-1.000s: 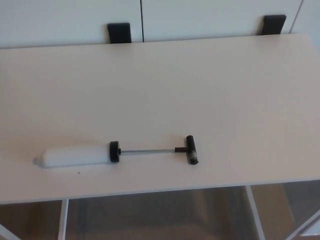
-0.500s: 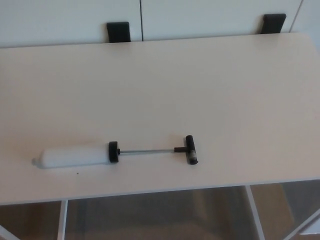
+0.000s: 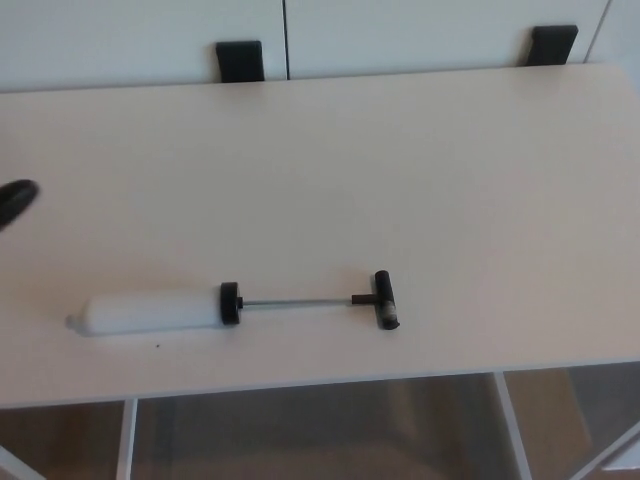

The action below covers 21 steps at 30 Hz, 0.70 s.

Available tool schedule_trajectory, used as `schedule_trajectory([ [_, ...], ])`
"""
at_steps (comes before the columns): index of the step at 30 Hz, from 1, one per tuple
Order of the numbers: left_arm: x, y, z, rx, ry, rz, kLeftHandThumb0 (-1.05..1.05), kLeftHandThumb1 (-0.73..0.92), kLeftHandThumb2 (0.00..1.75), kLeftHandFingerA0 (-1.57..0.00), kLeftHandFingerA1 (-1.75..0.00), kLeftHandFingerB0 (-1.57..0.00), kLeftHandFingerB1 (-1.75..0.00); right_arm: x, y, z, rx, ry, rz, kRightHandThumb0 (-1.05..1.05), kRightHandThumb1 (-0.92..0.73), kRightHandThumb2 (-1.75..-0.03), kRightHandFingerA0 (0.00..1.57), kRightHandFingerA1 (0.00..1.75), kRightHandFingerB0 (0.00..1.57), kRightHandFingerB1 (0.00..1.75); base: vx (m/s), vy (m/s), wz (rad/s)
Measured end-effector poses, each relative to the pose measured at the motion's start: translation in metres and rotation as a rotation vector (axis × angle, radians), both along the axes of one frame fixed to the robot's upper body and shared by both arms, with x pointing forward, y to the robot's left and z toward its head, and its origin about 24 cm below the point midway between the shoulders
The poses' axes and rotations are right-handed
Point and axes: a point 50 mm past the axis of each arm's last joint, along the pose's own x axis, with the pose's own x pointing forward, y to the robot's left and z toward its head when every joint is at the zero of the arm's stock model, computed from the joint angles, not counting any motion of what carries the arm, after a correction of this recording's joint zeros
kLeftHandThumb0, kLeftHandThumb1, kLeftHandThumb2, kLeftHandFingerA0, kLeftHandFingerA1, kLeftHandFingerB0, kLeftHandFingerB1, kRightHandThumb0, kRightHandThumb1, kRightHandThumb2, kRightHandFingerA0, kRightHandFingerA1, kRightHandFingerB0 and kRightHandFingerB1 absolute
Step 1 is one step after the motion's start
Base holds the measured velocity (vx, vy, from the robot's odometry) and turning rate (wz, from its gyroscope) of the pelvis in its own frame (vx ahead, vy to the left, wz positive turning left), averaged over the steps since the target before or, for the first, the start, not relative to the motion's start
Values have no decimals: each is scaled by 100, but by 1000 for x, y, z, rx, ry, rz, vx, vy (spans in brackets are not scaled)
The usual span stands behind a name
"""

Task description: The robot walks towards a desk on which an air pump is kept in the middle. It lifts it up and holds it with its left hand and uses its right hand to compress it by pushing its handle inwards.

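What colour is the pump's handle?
Black, a T-shaped handle at the right end of the pump, seen in the head view.

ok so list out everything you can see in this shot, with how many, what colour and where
desk: 1, pale cream top on white legs, fills most of the view
air pump: 1, lying flat near the desk's front edge, left of centre, rod drawn out
pump barrel: 1, white, the pump's left end
pump collar: 1, black, at the barrel's right end
pump rod: 1, thin grey metal, between collar and handle
pump handle: 1, black T-bar, the pump's right end
brackets: 2, black, behind the desk's far edge
left hand: 1, black, only a tip at the left edge, above the desk, away from the pump
right hand: not in view
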Motion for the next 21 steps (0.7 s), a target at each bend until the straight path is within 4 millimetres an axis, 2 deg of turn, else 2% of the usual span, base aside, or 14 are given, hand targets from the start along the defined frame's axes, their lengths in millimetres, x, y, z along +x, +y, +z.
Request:
schedule_trajectory([
  [1,8,-13,-3,26,15,-39,-46,30,69,-3,-35,-3,-36,2,0,0,1,-4,3,-26,-61,-58,73,55,49,42,0,0,0],
  [5,20,-35,-10,83,49,-109,-47,30,71,0,-37,-4,-38,3,1,0,2,-6,8,-26,-62,-58,73,55,48,42,0,0,0],
  [10,29,-55,-19,148,90,-170,-47,31,72,0,-36,-4,-36,4,2,0,3,-6,13,-26,-63,-58,72,55,47,42,0,0,0],
  [11,31,-61,-23,172,106,-190,-46,48,55,-8,-26,-10,-26,5,2,0,4,-6,15,-27,-62,-58,71,56,47,43,0,0,0],
  [12,33,-66,-25,191,116,-204,-46,48,55,-8,-26,-10,-26,5,3,0,4,-6,17,-27,-62,-58,71,56,47,43,0,0,0],
  [13,34,-71,-27,211,125,-219,-49,46,63,-7,-22,-9,-25,5,3,0,5,-6,19,-26,-62,-58,72,56,48,42,0,0,0],
  [18,39,-87,-37,288,162,-271,-49,48,60,-7,-23,-10,-24,6,4,-1,6,-7,22,-25,-63,-58,72,56,47,42,0,0,0],
  [21,41,-97,-44,343,187,-305,-49,46,64,-8,-22,-9,-25,6,4,-1,7,-7,25,-25,-63,-59,71,56,46,42,0,0,0],
])
